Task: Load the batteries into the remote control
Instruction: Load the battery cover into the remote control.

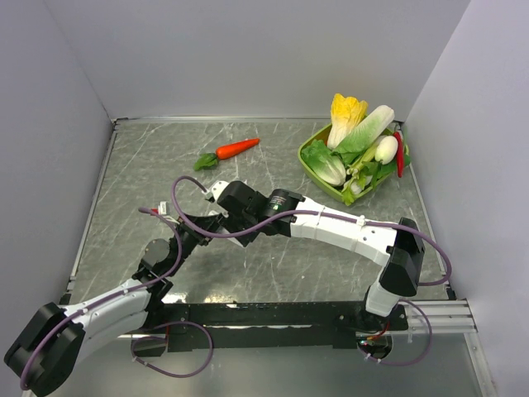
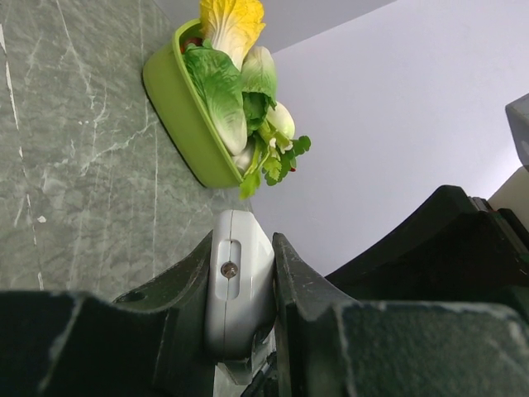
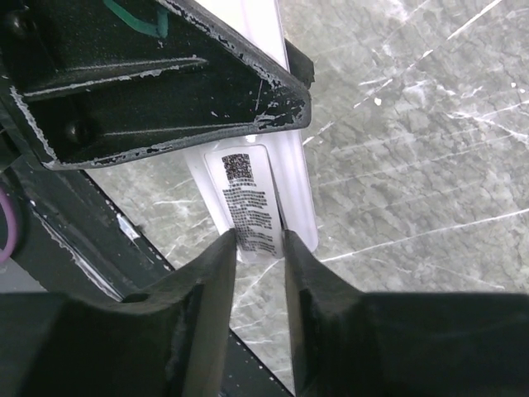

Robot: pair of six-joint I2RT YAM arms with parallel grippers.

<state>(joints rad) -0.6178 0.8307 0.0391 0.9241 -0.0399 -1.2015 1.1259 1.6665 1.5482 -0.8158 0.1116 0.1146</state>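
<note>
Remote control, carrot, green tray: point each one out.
remote control (image 2: 248, 298), left wrist view, white end face.
carrot (image 1: 240, 148), top external view, orange body.
green tray (image 2: 178, 116), left wrist view, outer wall.

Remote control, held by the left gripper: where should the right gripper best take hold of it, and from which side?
Probably its free end, the stretch of the remote control that sticks out past the left gripper. The right gripper faces the labelled back, so come from there, jaws across the two long edges: a flat, narrow bar.
</note>
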